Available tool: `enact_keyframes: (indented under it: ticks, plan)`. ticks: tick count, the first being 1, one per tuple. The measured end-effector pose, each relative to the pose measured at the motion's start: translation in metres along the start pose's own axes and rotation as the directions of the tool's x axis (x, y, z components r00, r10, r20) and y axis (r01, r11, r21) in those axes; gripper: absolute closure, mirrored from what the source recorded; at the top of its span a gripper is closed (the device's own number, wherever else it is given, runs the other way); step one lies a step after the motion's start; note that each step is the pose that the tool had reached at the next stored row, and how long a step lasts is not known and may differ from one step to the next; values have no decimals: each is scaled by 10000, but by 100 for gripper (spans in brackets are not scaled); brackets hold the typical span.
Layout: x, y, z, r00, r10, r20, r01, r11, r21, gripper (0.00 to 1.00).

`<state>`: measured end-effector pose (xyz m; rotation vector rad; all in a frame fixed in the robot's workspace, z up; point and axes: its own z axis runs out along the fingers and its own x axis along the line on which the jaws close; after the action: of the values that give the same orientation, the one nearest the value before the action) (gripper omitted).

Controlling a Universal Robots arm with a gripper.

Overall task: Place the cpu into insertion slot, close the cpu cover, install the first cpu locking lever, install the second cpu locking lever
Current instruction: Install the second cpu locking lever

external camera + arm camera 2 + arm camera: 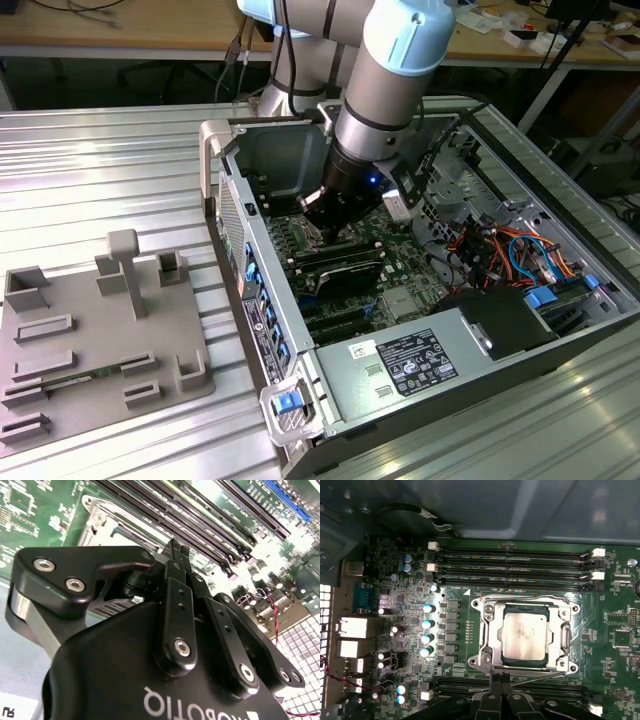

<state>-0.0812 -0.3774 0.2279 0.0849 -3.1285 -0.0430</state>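
first wrist view looks down on the green motherboard, where the small square cpu with its silvery-tan face lies flat inside the square, silver-rimmed insertion slot. the thin silvery cpu cover frame lies down around it with the chip showing through its window, so placing and closing look done. a thin metal locking lever rod runs at a slant along the socket edge nearest the black end effector and seems unlatched, so the lever steps look not yet done. the end effector's fingers are drawn together just beside that rod. whether they pinch it cannot be told.

the second wrist view adds a side-on look at the pressed-together fingertips above the long black memory slots. the exterior view gives the setting: the grey arm reaches into the open computer case on the ribbed metal bench, and a grey moulded fixture plate sits on the exterior view's left.
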Motion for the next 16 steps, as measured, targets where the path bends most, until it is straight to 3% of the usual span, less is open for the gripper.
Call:
enact_keyframes:
  ticks: [8,16]
  plan:
    - [104,5,23,10000,1,-26,-1,10000,-1,89]
    - [136,6,29,10000,1,-82,-1,10000,-3,89]
